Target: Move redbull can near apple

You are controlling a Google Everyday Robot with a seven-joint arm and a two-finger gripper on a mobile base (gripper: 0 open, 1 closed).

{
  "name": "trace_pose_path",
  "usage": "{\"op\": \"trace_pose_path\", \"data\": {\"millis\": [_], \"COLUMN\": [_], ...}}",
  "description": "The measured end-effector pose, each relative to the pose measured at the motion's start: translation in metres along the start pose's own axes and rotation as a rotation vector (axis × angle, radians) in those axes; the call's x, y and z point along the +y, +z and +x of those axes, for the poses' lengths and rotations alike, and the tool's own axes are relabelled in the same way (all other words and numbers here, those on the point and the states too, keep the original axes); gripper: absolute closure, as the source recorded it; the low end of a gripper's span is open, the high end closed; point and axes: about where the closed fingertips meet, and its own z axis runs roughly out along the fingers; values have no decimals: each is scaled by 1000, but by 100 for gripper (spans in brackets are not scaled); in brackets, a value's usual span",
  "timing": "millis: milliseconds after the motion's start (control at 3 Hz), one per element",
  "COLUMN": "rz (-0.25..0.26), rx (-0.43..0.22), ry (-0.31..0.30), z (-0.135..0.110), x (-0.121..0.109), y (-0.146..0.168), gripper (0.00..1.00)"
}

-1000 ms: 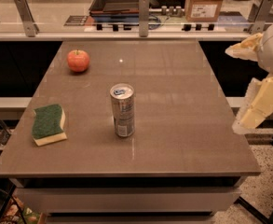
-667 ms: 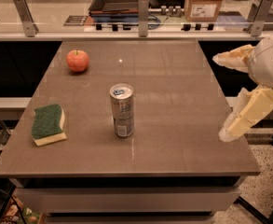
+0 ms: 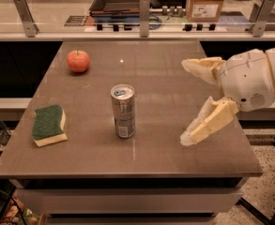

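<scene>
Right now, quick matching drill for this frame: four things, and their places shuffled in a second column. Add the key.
Things:
1. redbull can
2. apple
3. sponge
4. gripper

Places on the table:
A. far left corner area
B. right side, above the surface, open
C. near left edge, lying flat
D. centre, standing upright

Pairs: 1-D, 2-A, 3-C, 4-B

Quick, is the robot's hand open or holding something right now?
Gripper: open, holding nothing, over the right side of the table, apart from the redbull can.
</scene>
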Motion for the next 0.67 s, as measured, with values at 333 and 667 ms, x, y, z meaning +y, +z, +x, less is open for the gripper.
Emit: {"op": "trace_pose_path", "data": {"millis": [333, 667], "rz": [-35, -81], "rx": [-124, -200], "ry": [16, 46], "z": [-17, -26], "x": [1, 2], "y": [29, 60], "gripper": [0, 0]}}
